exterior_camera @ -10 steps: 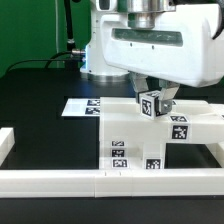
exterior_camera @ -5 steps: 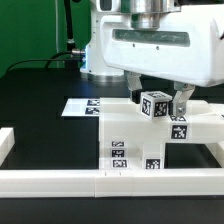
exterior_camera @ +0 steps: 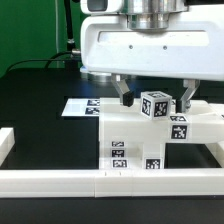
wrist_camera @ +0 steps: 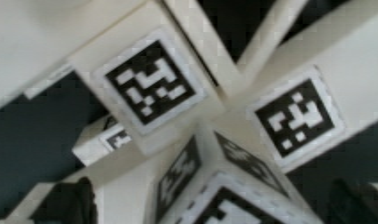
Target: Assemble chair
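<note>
The chair is a white blocky structure (exterior_camera: pixel 128 135) with square tags on its front, standing against the front rail. A small tagged cube (exterior_camera: pixel 153 104) sits on its top, next to a tagged part (exterior_camera: pixel 180 128) on the exterior view's right. My gripper (exterior_camera: pixel 155 99) hangs right over the cube, open, with one finger (exterior_camera: pixel 126 97) on each side and a clear gap to the cube. In the wrist view the cube (wrist_camera: pixel 257 190) fills the near edge and two tagged white faces (wrist_camera: pixel 150 80) lie beyond it.
The marker board (exterior_camera: pixel 78 105) lies flat on the black table behind the chair, at the exterior view's left. A long low white border rail (exterior_camera: pixel 50 180) runs along the front, with a raised end (exterior_camera: pixel 5 142) at the left.
The fingers have spread apart from the cube over the last second. The cube stays on top of the chair structure. The hand has stayed at the same height.
</note>
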### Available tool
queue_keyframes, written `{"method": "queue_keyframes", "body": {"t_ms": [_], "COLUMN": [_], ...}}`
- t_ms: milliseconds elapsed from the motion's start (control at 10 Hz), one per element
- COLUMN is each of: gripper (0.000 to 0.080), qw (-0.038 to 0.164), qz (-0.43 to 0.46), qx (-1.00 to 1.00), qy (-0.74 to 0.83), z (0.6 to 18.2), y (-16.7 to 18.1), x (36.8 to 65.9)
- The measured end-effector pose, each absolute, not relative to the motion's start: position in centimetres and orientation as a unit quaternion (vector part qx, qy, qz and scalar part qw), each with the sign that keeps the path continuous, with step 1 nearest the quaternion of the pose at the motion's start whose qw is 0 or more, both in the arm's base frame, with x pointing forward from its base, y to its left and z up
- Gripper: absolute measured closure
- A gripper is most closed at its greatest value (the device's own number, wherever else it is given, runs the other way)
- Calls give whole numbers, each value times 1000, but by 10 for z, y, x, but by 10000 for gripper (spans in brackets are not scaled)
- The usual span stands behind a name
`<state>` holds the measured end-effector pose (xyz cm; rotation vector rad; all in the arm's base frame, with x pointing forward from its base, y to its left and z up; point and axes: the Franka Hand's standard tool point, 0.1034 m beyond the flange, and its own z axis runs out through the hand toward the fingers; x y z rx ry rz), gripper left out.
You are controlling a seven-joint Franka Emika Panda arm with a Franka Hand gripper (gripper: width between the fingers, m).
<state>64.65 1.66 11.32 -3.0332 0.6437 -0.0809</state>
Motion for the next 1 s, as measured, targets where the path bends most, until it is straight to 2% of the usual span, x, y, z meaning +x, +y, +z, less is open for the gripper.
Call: {"method": "queue_keyframes", "body": {"t_ms": [400, 800, 900, 1000], "gripper": [150, 150, 273, 273], "qw": [13, 2, 1, 1], "qz": [-30, -34, -34, -34], "qx": [-999, -996, -994, -995], "qy": [31, -81, -99, -94], "z": [113, 112, 112, 112], "y": [17, 17, 16, 16], "x": [647, 648, 648, 648]}}
